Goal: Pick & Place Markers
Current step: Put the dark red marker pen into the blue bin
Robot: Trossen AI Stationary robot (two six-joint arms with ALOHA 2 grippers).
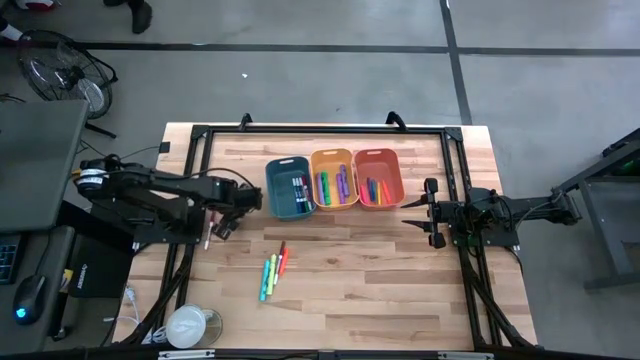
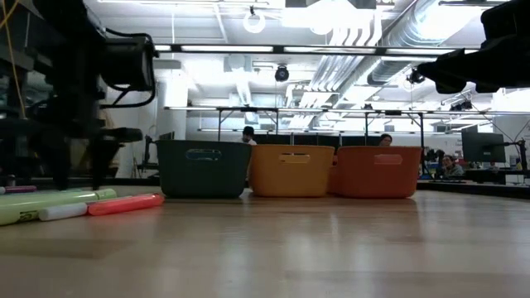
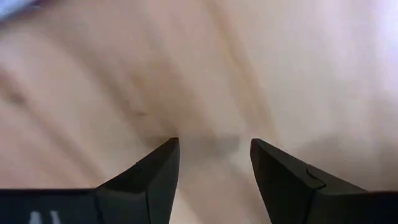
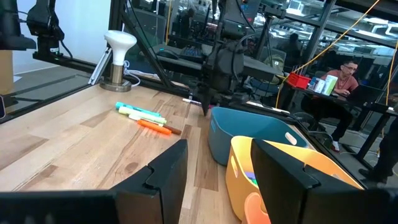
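A few loose markers, green, yellow and red-orange (image 1: 274, 268), lie flat on the wood near the table's middle; the low view shows them at its left (image 2: 124, 204). One pale pinkish marker (image 1: 207, 238) lies just left of my left gripper (image 1: 222, 225). More markers lie inside the teal bin (image 1: 290, 188), the yellow-orange bin (image 1: 334, 178) and the orange bin (image 1: 378, 177). My left gripper (image 3: 214, 155) points down, open, over bare wood left of the teal bin. My right gripper (image 1: 415, 212) hovers open, right of the orange bin.
The three bins stand side by side toward the far edge (image 2: 286, 170). A white round object on a base (image 1: 190, 325) sits at the near-left corner. A black frame (image 1: 320, 130) runs along the far and side edges. Bare wood lies between the loose markers and my right gripper (image 4: 217, 162).
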